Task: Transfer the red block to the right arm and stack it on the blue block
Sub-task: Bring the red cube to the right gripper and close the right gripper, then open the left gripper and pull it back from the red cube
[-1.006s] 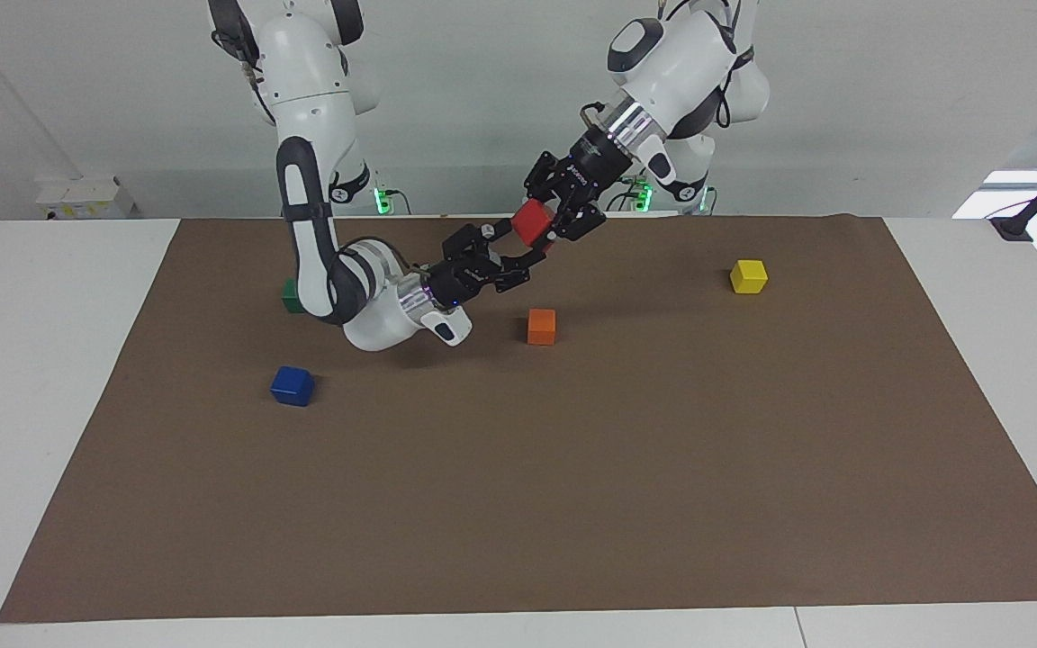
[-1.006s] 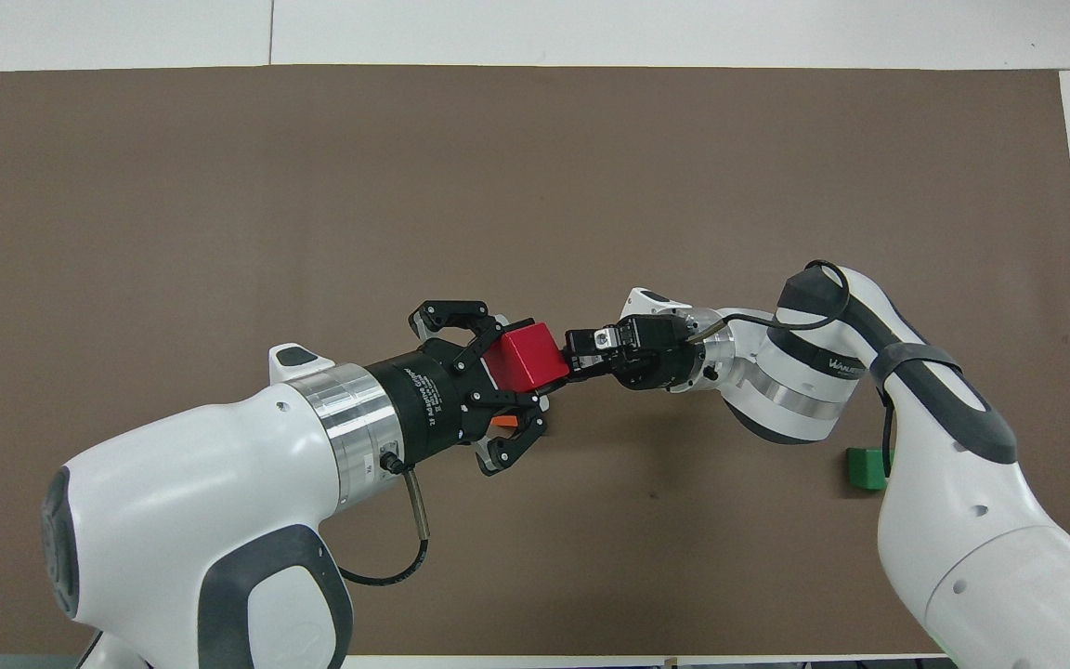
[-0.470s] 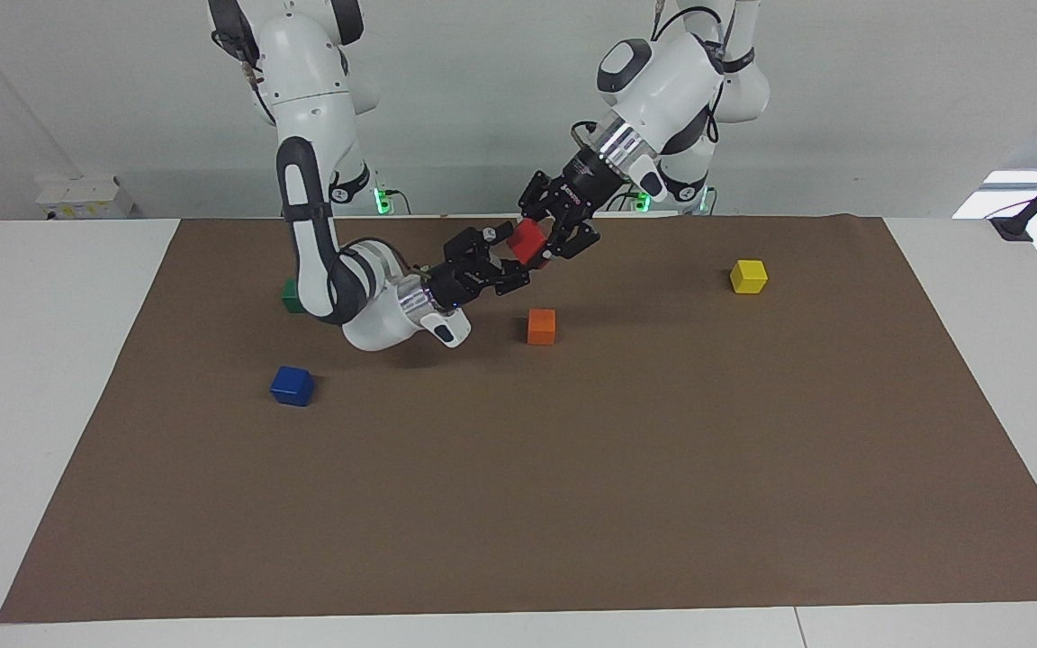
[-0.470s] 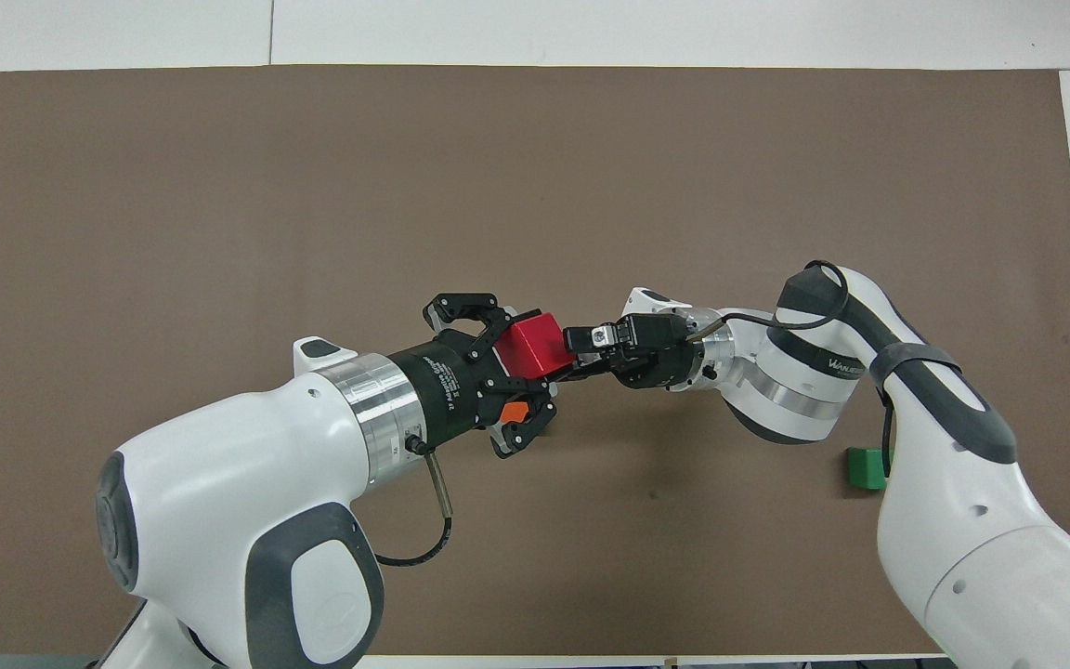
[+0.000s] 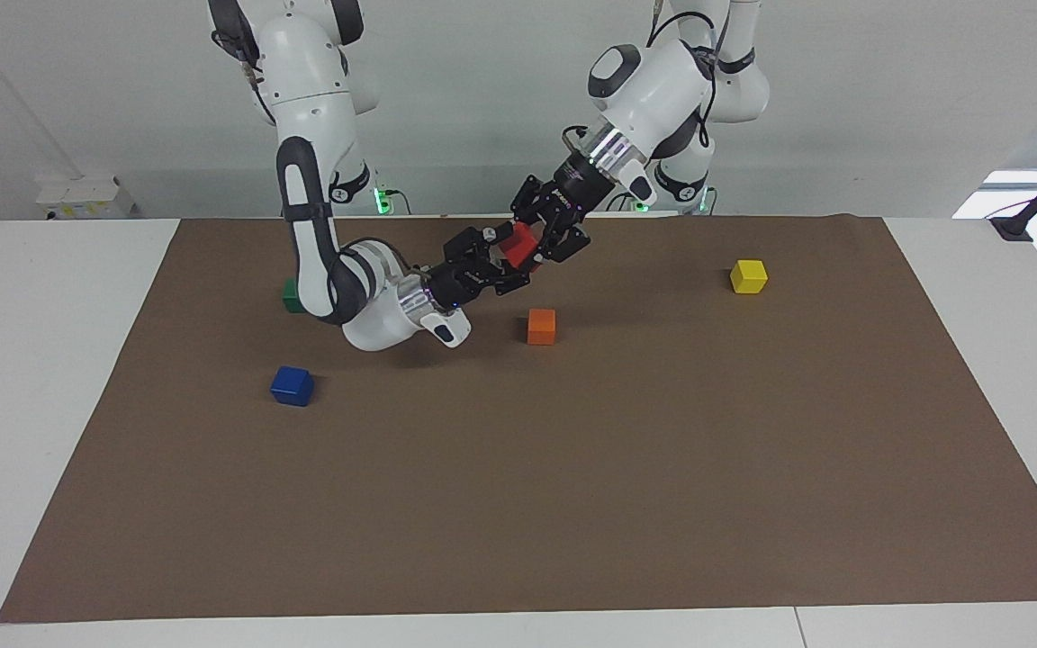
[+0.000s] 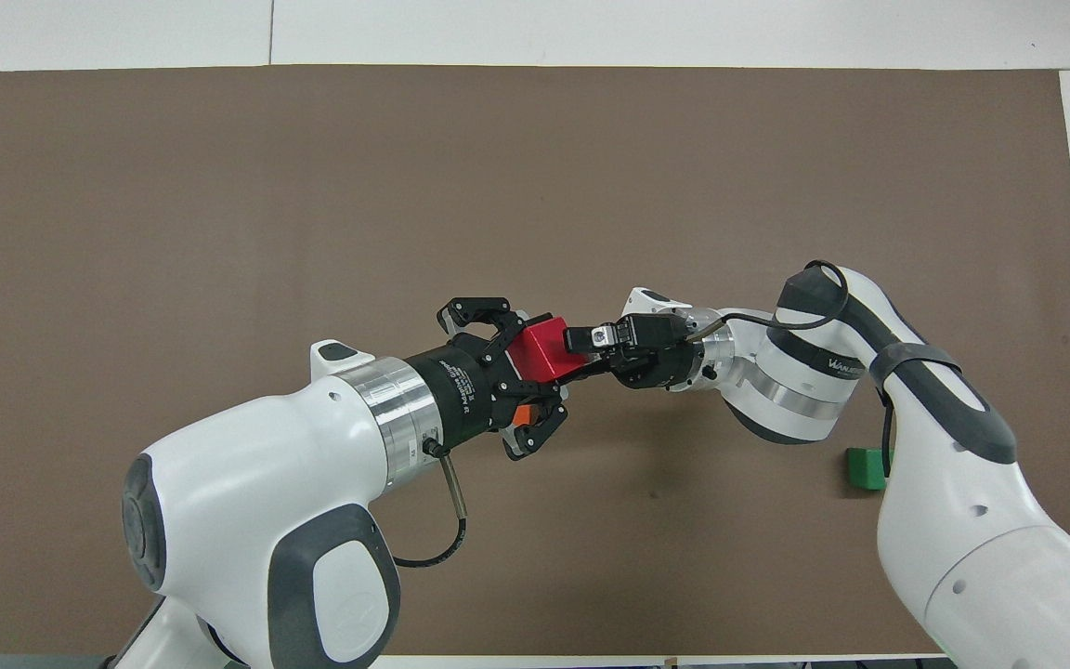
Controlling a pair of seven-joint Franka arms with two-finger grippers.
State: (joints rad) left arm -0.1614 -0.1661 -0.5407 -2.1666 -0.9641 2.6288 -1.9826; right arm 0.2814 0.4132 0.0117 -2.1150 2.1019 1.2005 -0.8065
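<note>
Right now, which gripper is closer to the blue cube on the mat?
The right gripper, though it is raised over the mat, meeting the left gripper at the red block. The blue block sits untouched.

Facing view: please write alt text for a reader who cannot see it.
Above a brown mat, the left tool holds the red block at the right tool. A blue block, an orange block, a yellow block and a green block lie on the mat.

Green block (image 5: 290, 294) half hidden by right arm (image 5: 320, 261); orange block (image 6: 522, 414) seemingly mostly under left gripper (image 6: 526, 376).
</note>
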